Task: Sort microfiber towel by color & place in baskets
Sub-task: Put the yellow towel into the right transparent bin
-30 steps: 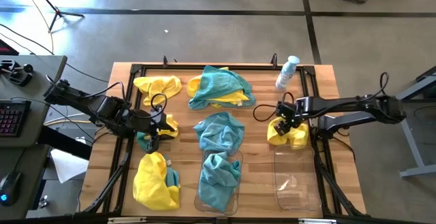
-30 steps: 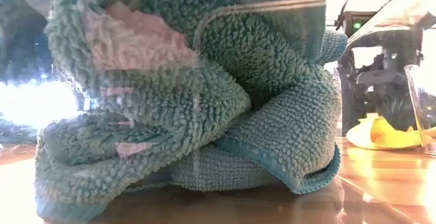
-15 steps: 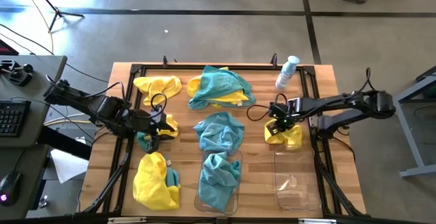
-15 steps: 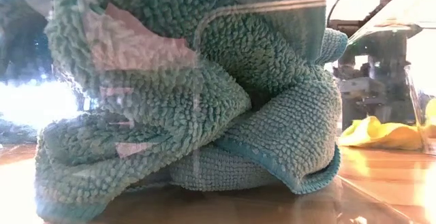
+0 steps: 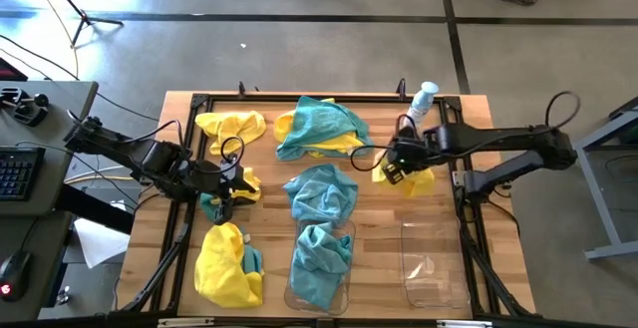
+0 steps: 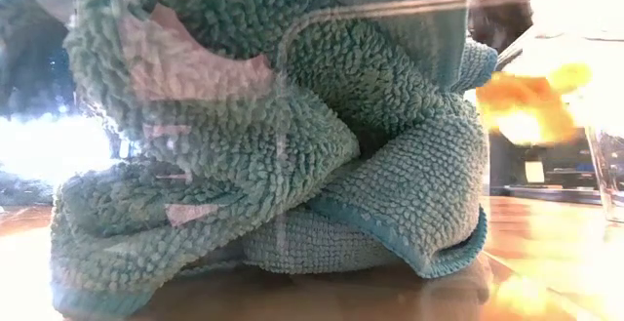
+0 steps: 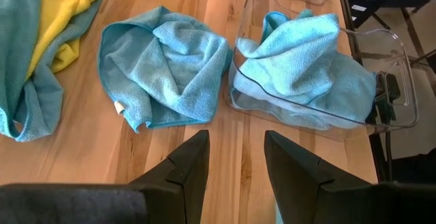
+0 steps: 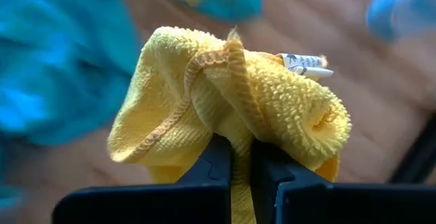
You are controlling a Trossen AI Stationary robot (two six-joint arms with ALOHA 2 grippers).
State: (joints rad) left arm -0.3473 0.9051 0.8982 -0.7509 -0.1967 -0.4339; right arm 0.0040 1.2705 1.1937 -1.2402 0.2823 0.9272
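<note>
The right gripper point(image 5: 395, 165) is clenched on a bunched yellow towel point(image 8: 231, 94), which seems to hang lifted off the surface point(image 5: 379, 238), just beside the spray bottle point(image 5: 420, 105) and well apart from the empty basket point(image 5: 434, 264). The left gripper point(image 7: 235, 159) stands released and holds nothing, on the far side of the surface from the spray bottle. A teal towel point(image 7: 306, 60) fills the other basket point(image 7: 402, 81), with another teal towel point(image 7: 167, 64) lying just beside it.
</note>
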